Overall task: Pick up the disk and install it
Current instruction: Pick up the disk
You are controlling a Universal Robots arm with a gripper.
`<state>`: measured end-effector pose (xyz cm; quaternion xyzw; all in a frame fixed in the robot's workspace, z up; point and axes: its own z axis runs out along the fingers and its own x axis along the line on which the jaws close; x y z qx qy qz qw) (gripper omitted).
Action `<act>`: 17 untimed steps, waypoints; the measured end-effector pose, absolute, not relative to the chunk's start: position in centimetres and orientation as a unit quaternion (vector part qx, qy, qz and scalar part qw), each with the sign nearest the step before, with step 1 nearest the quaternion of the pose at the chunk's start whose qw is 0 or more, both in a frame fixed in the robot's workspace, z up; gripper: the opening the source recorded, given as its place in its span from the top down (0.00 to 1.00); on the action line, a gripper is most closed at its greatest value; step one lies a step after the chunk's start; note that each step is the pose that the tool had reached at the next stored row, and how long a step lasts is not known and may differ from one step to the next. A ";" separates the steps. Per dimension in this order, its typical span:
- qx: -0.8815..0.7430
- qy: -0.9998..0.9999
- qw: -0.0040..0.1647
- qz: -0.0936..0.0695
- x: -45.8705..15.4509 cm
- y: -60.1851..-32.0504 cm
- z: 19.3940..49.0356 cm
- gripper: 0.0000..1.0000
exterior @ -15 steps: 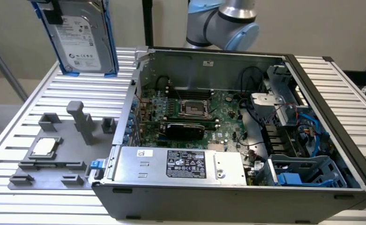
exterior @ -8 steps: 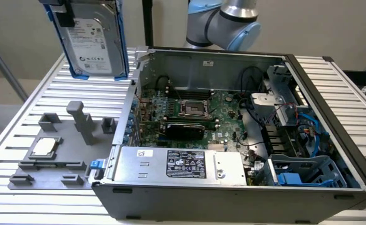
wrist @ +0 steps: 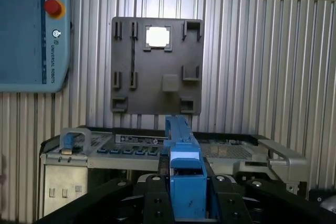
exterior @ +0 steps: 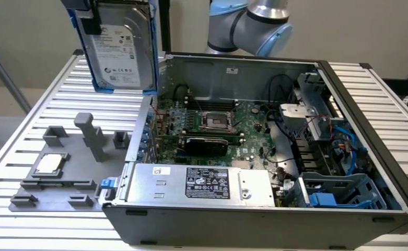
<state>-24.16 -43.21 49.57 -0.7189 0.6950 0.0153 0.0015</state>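
The disk (exterior: 120, 44), a silver-grey hard drive with a white label in a bright blue frame, hangs upright high above the table, over the left wall of the open computer case (exterior: 259, 130) in the exterior view. My gripper (exterior: 86, 10) is shut on its top edge, at the upper border of that view. In the wrist view the blue frame of the disk (wrist: 182, 150) runs edge-on between my black fingers (wrist: 152, 192), and my gripper (wrist: 186, 195) clamps it from both sides. The case lies below it.
A grey fixture plate (exterior: 57, 167) with posts holds a small square CPU chip (exterior: 50, 163) on the slatted table. Inside the case are a motherboard (exterior: 211, 123), a silver power supply (exterior: 204, 183) and a blue drive cage (exterior: 336, 193). A teach pendant (wrist: 31, 30) lies nearby.
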 end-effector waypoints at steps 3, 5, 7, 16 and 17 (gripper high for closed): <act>-0.719 0.695 0.001 0.016 -22.9 -43.7 49.6 0.67; -0.719 0.695 0.001 0.016 -22.0 -44.0 49.7 0.67; -0.719 0.695 0.001 0.016 -21.1 -44.4 49.7 0.67; -0.719 0.695 0.000 0.017 -17.0 -45.8 49.9 0.67; -0.719 0.695 0.000 0.017 -16.6 -46.0 49.9 0.67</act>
